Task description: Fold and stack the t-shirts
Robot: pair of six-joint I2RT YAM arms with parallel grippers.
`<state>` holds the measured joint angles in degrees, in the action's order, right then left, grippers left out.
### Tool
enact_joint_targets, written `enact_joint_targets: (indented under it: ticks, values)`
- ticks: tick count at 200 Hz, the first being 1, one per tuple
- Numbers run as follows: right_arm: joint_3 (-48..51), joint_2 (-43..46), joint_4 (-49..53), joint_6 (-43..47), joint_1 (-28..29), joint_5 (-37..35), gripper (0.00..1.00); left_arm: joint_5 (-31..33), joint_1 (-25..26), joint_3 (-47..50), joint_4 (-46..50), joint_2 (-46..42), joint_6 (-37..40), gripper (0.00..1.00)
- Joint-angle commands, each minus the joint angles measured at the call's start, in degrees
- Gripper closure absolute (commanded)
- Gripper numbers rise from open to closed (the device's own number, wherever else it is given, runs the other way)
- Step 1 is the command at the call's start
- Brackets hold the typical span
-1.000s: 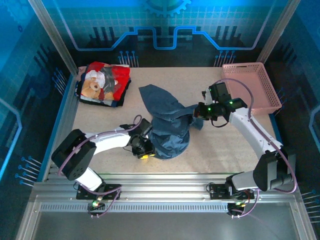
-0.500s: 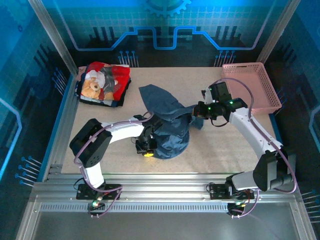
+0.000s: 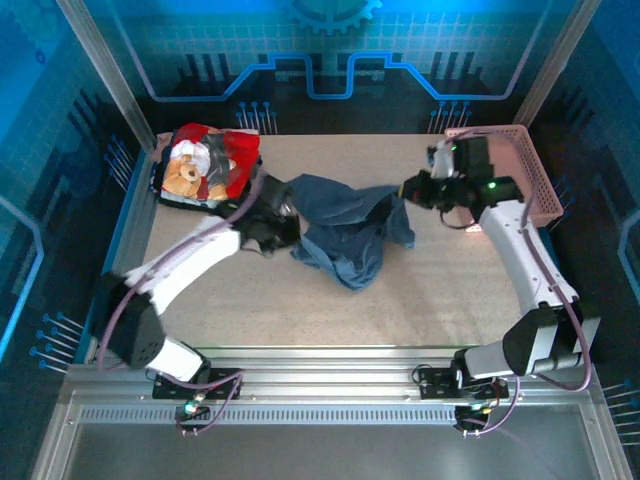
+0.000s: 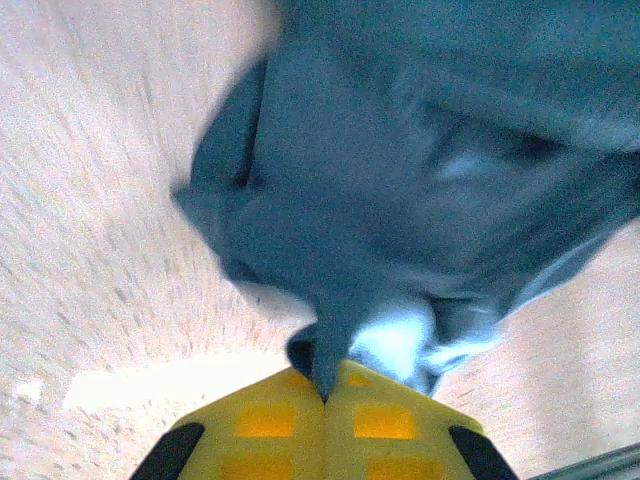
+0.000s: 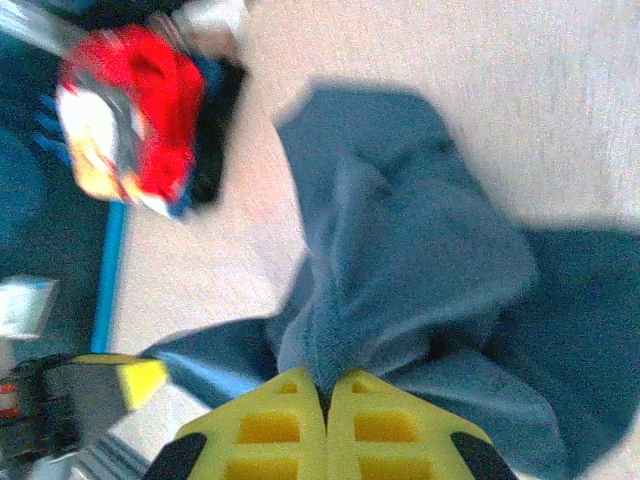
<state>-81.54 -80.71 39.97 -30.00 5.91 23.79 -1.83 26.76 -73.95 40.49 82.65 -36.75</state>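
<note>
A dark slate-blue t-shirt (image 3: pixel 345 230) hangs stretched between my two grippers above the middle of the table, its lower part sagging onto the tabletop. My left gripper (image 3: pixel 283 222) is shut on its left edge; the cloth (image 4: pixel 400 180) runs into the pinched yellow fingertips (image 4: pixel 270 420). My right gripper (image 3: pixel 408 190) is shut on the shirt's right edge, the fabric (image 5: pixel 410 260) bunched between its yellow fingertips (image 5: pixel 385 425). A folded red t-shirt with a teddy-bear print (image 3: pixel 208 165) lies on a small stack at the back left corner, seen also as the red t-shirt (image 5: pixel 135 110).
A pink lattice basket (image 3: pixel 510 170) stands at the back right, just behind my right arm. The speckled beige tabletop (image 3: pixel 450 290) is bounded by a metal rail at the near edge and blue-lit walls around.
My left gripper closed on the shirt's near-left edge and lifted it toward the back. My right gripper rose toward the back right, so the shirt spread out between them.
</note>
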Motion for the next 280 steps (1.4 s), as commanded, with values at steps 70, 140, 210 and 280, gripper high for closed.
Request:
enact_joint_targets:
  ticks: [70,140,210,280]
  values:
    - [-33.4,-4.7,-3.8,-12.3,-15.0,14.3,1.00,3.0,-16.0,-36.7,11.0,-7.7,16.3,1.00]
    - [-26.2,5.9,-3.7,-17.9,-16.5,18.9,1.00,-0.3,-19.3,-35.8,8.6,-13.7,17.9,1.00]
    - [-18.2,3.1,5.1,-14.3,-17.2,18.2,1.00,0.5,-20.2,-22.7,4.6,-14.2,19.2,1.00]
    - [-11.8,-23.1,1.8,-5.0,-14.0,9.7,0.84,9.9,-21.5,0.6,-5.1,-11.6,20.7,1.00]
